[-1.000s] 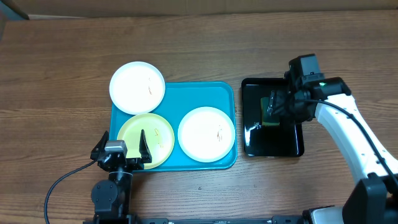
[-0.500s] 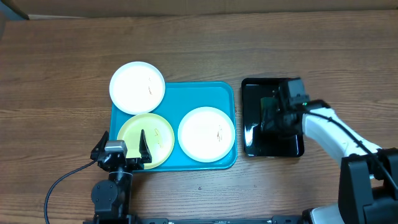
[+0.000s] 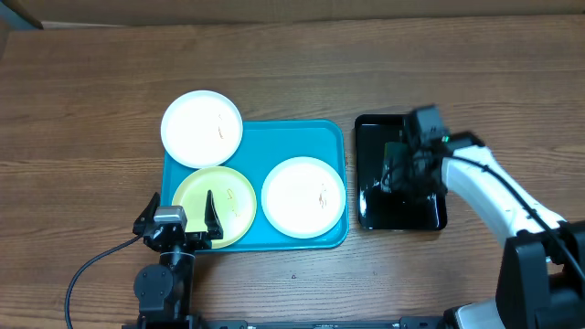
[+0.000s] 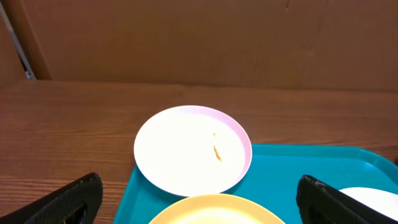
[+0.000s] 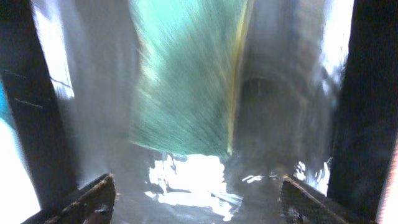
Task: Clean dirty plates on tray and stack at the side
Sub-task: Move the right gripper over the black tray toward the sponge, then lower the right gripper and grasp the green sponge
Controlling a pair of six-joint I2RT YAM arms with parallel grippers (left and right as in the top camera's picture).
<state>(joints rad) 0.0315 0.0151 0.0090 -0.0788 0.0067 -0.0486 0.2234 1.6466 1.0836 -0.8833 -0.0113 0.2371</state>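
Observation:
The cyan tray (image 3: 274, 132) holds a pale yellow-green plate (image 3: 233, 192) at front left and a white plate (image 3: 303, 196) at right. A second white plate (image 3: 202, 128) overlaps the tray's far-left corner; the left wrist view shows it (image 4: 193, 149) with a small brown smear. My left gripper (image 3: 178, 222) is open and empty at the tray's near-left edge, over the yellow-green plate's rim (image 4: 214, 211). My right gripper (image 3: 407, 164) is open, low over the black tray (image 3: 375, 206), with a green sponge (image 5: 186, 81) lying ahead of the fingers, not held.
The glossy black tray stands right of the cyan tray and reflects light (image 5: 193, 180). Brown cardboard (image 4: 199, 37) walls the table's far edge. Bare wood table (image 3: 91, 164) lies left of the tray and along the front.
My right arm has swung inward and down over the black tray, its gripper now close above the sponge. The left arm and the plates have not moved.

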